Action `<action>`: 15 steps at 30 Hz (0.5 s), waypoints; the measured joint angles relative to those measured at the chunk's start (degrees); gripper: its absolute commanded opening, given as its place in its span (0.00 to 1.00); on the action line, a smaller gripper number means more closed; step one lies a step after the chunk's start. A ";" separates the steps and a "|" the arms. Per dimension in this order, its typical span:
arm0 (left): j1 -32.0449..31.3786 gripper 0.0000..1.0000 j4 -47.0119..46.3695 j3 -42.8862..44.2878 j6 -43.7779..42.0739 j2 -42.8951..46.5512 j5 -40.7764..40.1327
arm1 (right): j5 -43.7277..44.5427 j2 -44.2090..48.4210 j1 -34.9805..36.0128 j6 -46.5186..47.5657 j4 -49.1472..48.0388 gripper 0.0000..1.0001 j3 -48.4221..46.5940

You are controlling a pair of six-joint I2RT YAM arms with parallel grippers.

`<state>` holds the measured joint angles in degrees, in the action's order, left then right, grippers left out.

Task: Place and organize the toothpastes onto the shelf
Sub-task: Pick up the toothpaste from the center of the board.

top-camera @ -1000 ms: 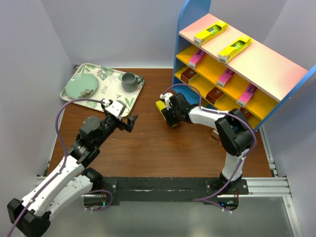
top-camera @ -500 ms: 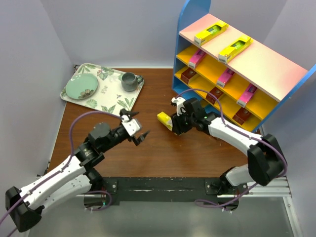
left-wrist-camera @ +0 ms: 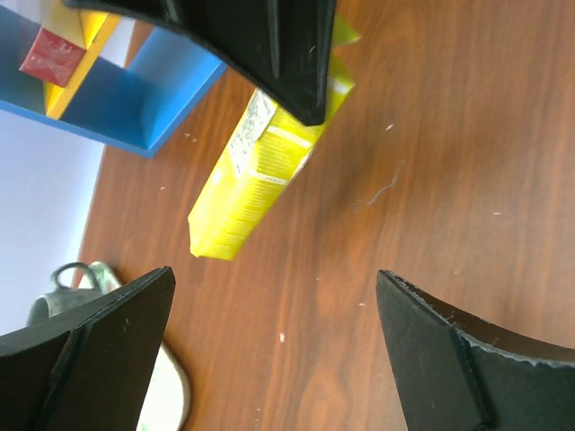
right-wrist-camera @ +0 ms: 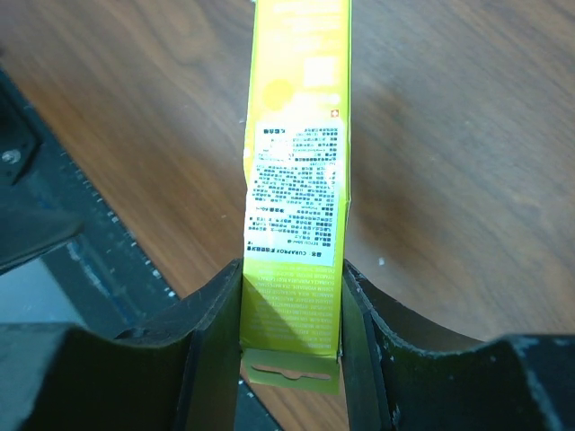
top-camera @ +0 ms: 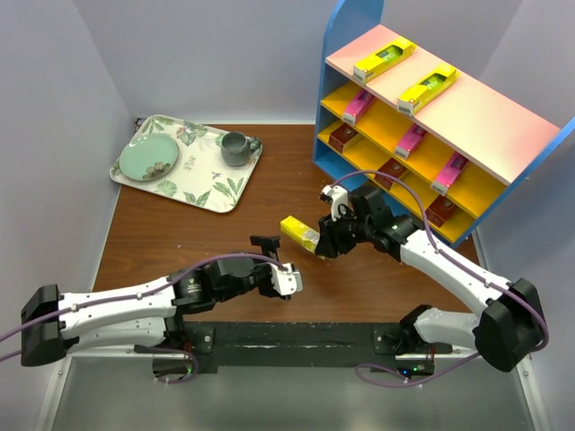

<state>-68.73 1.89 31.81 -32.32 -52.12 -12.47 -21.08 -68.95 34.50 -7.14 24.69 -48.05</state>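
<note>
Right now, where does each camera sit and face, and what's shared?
Top external: above and behind the bases, looking down on table, shelf, left arm and right arm.
Left wrist: on the left gripper, facing the yellow carton and shelf; open fingers frame it.
Right wrist: on the right gripper, looking along the carton between its fingers.
Shared: all show that carton.

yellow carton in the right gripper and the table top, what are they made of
The yellow carton looks like thin printed cardboard, slightly glossy: creased edges, a punched hang tab, a stuck-on white label. The table looks like wood or wood-grain laminate, brown with visible grain, low sheen; which one is unclear.
</note>
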 measured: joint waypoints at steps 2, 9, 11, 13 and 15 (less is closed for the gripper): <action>-0.39 1.00 -1.20 0.00 -1.53 -1.60 -1.68 | -1.33 1.22 0.11 -0.04 0.26 0.25 0.46; -0.46 1.00 -7.04 0.00 -7.06 -8.11 -6.32 | -4.46 4.52 0.37 -0.39 1.46 0.25 1.53; -0.46 1.00 -8.00 0.28 -8.00 -9.99 -6.84 | -5.57 5.01 0.37 -0.39 1.51 0.25 1.60; -0.46 0.99 -8.70 1.01 -8.94 -12.31 -7.32 | -6.21 5.44 0.48 -0.39 1.51 0.25 1.64; -0.46 0.98 -9.46 1.62 -9.68 -14.36 -7.54 | -7.06 5.79 0.48 -0.39 1.55 0.25 1.68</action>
<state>-69.19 -7.57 33.43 -42.00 -66.48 -20.01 -28.14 -63.16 34.98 -7.53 26.24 -46.37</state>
